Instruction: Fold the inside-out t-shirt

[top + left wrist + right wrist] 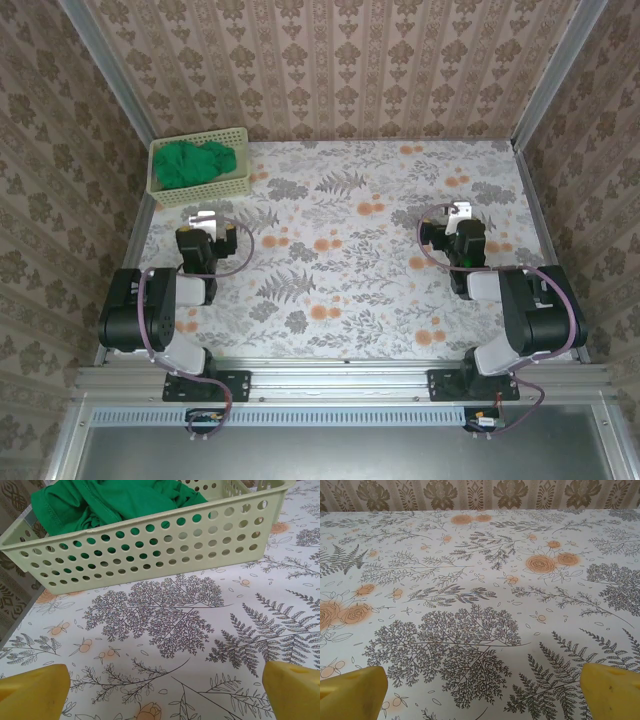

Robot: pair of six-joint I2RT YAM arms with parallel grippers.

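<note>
**Top view.** Shirt [195, 163] bunched in basket [240, 135] at far-left corner of table [340, 250]; not yet spread, so prob. first step = lift out. L gripper [205, 218] just near of basket, aimed at it, jaws wide apart, nothing held; likely staged for reach-in. R gripper [458, 212] toward right edge, well apart from shirt, jaws wide apart, empty.

**L wrist view.** Basket wall straight ahead, green cloth heaped above rim and visible through holes. Bare table betw. jaw tips and basket. Soft cloth, so pinch on a high fold seems easiest.

**R wrist view.** Bare table ahead to far edge; free centre area suits laying shirt flat.
</note>
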